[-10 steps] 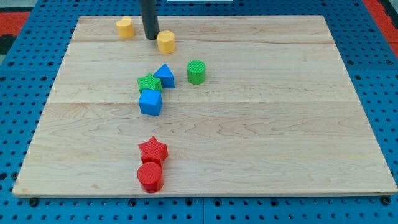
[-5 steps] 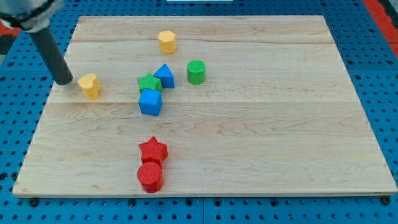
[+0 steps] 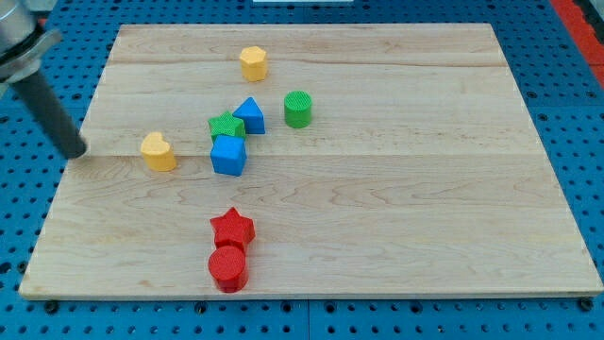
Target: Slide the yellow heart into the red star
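Left edge of frame: my tip (image 3: 75,152), bare rod, no jaws, apart from every block. Left-centre: yellow heart (image 3: 159,151), well above-left of red star (image 3: 232,228), which touches red cylinder (image 3: 227,269). Centre: blue cube (image 3: 228,155), green star (image 3: 226,126).

1. Bright, even light covers the pale wooden tabletop (image 3: 396,208), with no harsh glare.
2. Blocks cast only short, soft shadows at their bases; the red star (image 3: 232,228) stays crisp.
3. The rod by the tabletop's left edge looks motion-blurred, my tip (image 3: 75,152) smeared.
4. Tabletop edges appear straight, undistorted.
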Motion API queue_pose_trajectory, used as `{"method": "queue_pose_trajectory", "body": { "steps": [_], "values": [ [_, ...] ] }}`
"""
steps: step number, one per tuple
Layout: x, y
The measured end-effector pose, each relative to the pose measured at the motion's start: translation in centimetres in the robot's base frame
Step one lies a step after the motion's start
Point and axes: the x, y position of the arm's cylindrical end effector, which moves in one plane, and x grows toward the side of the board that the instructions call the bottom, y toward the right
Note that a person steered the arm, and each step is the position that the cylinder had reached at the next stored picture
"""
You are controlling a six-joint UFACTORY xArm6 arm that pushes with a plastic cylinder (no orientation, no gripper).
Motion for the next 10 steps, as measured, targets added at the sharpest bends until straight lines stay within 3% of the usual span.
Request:
{"method": "queue_pose_trajectory", "body": {
  "steps": [2, 3, 4, 6, 9, 10],
  "values": [
    [-0.2, 11.0],
    [5.6, 14.7],
    [8.0, 15.3],
    [9.8, 9.2],
    [15.7, 2.5],
    [14.8, 9.6]
  ]
}}
